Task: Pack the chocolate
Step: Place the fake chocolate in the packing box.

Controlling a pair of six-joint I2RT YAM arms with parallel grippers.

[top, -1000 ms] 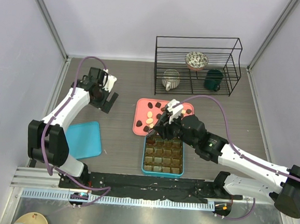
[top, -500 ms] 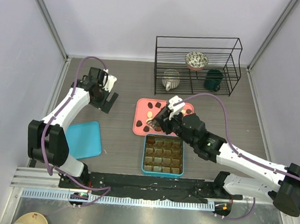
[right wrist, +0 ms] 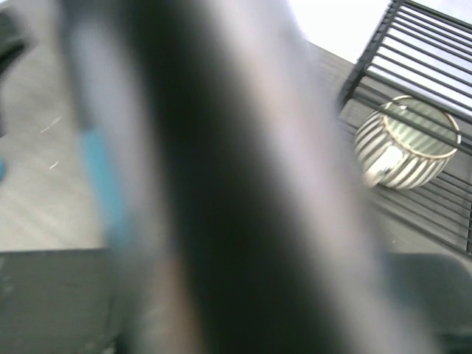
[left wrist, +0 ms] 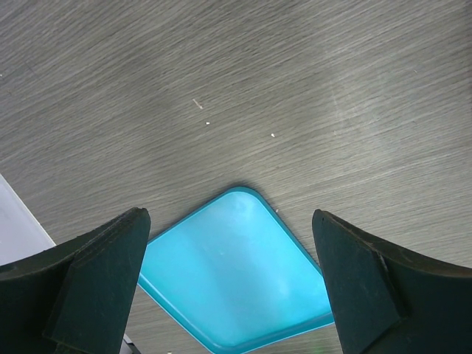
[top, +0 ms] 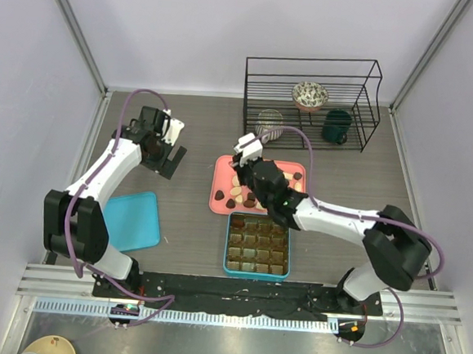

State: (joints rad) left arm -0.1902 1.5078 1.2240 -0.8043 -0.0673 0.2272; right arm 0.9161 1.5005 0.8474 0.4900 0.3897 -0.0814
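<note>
Several small chocolate pieces [top: 234,192], dark brown, mid brown and cream, lie on the pink tray [top: 218,176]. The teal box with brown compartments [top: 257,246] sits just in front of the tray. My right gripper [top: 252,185] hangs over the tray's back-left edge. Its fingers are hidden under its own body, and the right wrist view is smeared by motion blur. My left gripper [top: 165,162] [left wrist: 228,221] is open and empty above the table at the far left. A flat teal lid [left wrist: 236,273] shows between its fingers.
The teal lid [top: 132,220] lies at the near left. A black wire rack [top: 312,101] at the back right holds a striped cup [right wrist: 405,151], a patterned bowl [top: 309,94] and a dark teal mug [top: 335,126].
My right arm has swung back from the near part of the pink tray to its back edge, its elbow folding in. The left arm has not moved.
</note>
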